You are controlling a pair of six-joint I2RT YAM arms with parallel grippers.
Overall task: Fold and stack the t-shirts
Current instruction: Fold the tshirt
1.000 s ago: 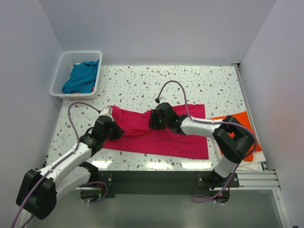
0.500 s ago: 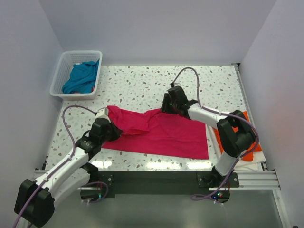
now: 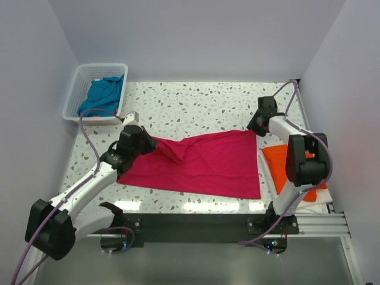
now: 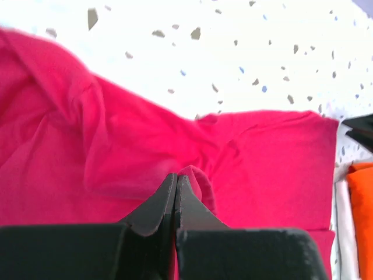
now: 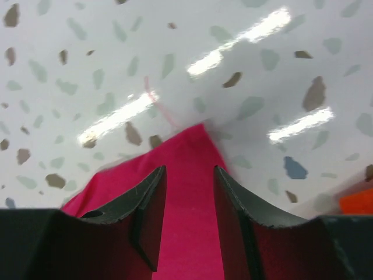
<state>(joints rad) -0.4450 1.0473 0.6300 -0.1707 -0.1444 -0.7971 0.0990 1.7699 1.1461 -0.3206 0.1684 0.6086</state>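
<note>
The left gripper (image 4: pixel 176 177) is clamping a fold of the pink shirt (image 3: pixel 208 163), seemingly flattening it, while the right gripper (image 5: pixel 189 172) is hovering, jaws apart, over a corner; tugging leftward likely comes next.

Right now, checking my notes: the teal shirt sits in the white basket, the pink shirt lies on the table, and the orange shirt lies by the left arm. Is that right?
One slip: the orange shirt lies by the right arm, not the left, as the top external view shows. The rest stands.

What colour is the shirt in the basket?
The t-shirt in the white basket is teal-blue; best in top external view.
</note>
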